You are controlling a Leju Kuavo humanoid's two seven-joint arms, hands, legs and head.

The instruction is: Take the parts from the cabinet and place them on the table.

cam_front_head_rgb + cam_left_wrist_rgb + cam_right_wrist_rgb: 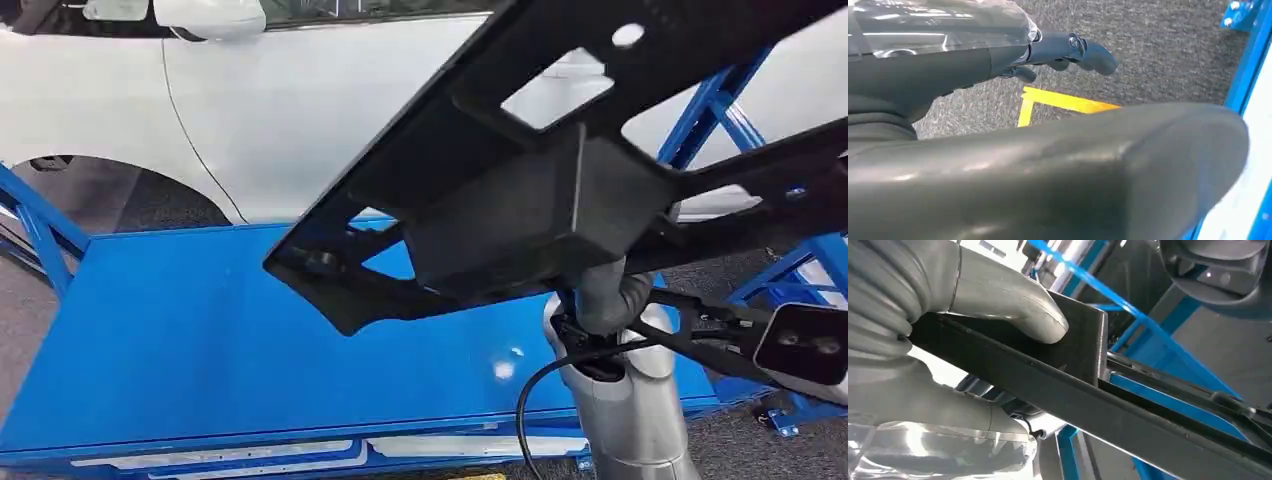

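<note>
A large black plastic part (pixel 540 200), a long frame with cut-outs and a boxy middle, hangs tilted above the blue table (pixel 200 330). My right hand (pixel 605 295) grips it from below at the boxy middle. In the right wrist view the grey thumb (pixel 998 295) presses on a flat face of the black part (pixel 1073 390). My left hand (pixel 1063 50) hangs over grey carpet with its dark fingers apart and nothing in them; its thick thumb (pixel 1098 170) fills the foreground.
A white car (pixel 300 100) stands just behind the table. Blue rack bars (pixel 720 110) rise at the right. Yellow floor tape (pixel 1058 102) lies on the carpet beside a blue frame edge (pixel 1243 75).
</note>
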